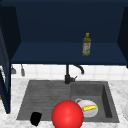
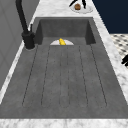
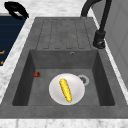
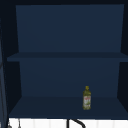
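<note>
My left hand (image 1: 35, 118) hovers at the front edge of the drainboard (image 1: 45, 97) and holds nothing. It shows again as a left hand (image 3: 15, 9) with loosely bent fingers, and at the frame's edge as a left hand (image 2: 125, 60). My right hand (image 2: 83, 3) is over a small plate (image 2: 86, 10) on the far counter, straddling a brown item (image 2: 77, 6). A white plate (image 3: 75, 93) carrying a corn cob (image 3: 65, 90) lies in the basin (image 3: 40, 87). A big red ball (image 1: 67, 115) shows before the sink's front edge.
An olive oil bottle (image 1: 86, 44) stands on the lowest shelf of the open dark blue cabinet (image 4: 65, 105). The black faucet (image 1: 67, 75) rises behind the sink. A small red thing (image 3: 37, 74) sits by the basin's wall. A plate's rim (image 1: 126, 110) shows on the right counter.
</note>
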Controlling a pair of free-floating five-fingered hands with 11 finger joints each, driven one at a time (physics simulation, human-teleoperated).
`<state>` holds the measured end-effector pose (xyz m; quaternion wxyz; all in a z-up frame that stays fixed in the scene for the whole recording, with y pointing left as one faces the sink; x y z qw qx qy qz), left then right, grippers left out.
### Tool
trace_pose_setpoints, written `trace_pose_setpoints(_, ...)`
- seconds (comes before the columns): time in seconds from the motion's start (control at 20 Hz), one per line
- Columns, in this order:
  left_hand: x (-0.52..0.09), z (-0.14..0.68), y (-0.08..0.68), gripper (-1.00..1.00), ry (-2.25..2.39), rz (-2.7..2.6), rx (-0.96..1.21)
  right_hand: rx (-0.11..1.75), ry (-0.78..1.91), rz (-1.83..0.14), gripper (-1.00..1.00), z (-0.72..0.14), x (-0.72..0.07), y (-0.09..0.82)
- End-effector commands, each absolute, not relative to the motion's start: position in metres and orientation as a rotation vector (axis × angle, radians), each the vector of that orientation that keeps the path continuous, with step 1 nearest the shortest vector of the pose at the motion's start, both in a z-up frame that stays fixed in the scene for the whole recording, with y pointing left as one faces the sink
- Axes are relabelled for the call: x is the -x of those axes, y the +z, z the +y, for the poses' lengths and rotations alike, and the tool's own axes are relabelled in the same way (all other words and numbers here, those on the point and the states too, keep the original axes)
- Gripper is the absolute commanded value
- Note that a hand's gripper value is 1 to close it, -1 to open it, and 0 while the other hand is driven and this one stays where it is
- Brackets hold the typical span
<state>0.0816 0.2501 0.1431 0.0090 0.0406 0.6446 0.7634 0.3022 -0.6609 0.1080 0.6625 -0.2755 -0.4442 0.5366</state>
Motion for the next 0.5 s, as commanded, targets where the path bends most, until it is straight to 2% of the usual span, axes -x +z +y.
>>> trace_pose_setpoints(0.0,-0.082,0.250,0.143,0.00,2.385,2.014,-0.127,0.613,1.236,-0.935,-1.00,-0.657,-0.324,0.099)
trace_pose_setpoints(0.2,-0.082,0.250,0.143,0.00,2.385,2.014,-0.127,0.582,1.277,-0.869,-1.00,-0.656,-0.322,0.091)
trace_pose_setpoints(0.45,-0.082,0.250,0.143,0.00,2.385,2.014,-0.127,0.661,1.327,-0.729,-1.00,-0.649,-0.328,0.097)
